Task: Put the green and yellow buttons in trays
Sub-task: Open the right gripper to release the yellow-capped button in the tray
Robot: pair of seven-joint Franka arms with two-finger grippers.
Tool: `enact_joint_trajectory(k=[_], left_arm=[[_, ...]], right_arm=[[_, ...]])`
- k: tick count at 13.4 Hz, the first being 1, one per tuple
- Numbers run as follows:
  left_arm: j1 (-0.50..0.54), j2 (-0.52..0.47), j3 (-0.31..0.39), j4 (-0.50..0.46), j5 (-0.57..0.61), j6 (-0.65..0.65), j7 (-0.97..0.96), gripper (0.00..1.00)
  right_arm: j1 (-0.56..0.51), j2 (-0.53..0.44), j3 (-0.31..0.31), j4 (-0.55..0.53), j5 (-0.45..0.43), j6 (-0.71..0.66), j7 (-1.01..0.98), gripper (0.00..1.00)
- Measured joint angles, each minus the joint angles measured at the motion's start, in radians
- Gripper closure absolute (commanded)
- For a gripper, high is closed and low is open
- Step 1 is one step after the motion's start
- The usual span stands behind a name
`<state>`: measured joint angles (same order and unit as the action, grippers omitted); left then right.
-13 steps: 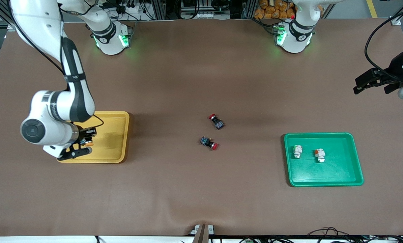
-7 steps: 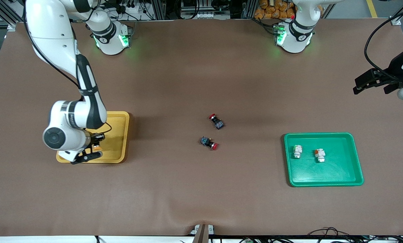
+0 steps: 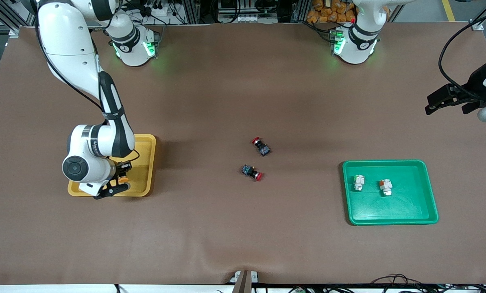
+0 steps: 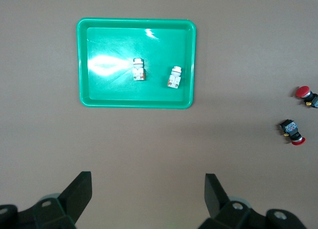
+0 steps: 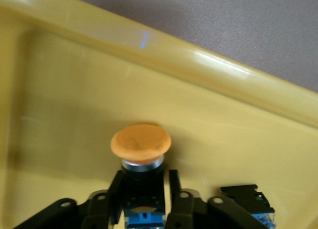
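Table (image 3: 234, 81) first: yellow tray (image 3: 147, 162) at the right arm's end, green tray (image 3: 413, 207) at the left arm's, sorted by colour I reckon. Left gripper (image 4: 148, 194) waits off past the green tray, jaws wide and empty. Right gripper (image 5: 144, 199) is low inside the yellow tray, fingers around a yellow-capped button (image 5: 141, 144); I'd say it's at release. Two white buttons (image 3: 358, 182) sit in green. Two red-capped switches (image 3: 260, 146) mid-table, not ours.

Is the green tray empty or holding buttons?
Holding buttons: two white-bodied buttons lie side by side inside the green tray.
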<state>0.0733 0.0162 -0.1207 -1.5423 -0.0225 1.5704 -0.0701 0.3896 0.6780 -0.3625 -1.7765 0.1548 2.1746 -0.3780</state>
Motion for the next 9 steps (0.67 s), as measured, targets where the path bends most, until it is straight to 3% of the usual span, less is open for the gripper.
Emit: enact_joint_trajectory(k=[4, 9], left_arm=[[0.000, 0.000, 0.000, 0.000, 0.000, 0.000, 0.000, 0.00], [-0.001, 0.001, 0.000, -0.001, 0.000, 0.000, 0.000, 0.00]], right_arm=[[-0.009, -0.005, 0.000, 0.006, 0.008, -0.032, -0.023, 0.00], [-0.009, -0.098, -0.008, 0.155, 0.025, -0.341, -0.020, 0.00]])
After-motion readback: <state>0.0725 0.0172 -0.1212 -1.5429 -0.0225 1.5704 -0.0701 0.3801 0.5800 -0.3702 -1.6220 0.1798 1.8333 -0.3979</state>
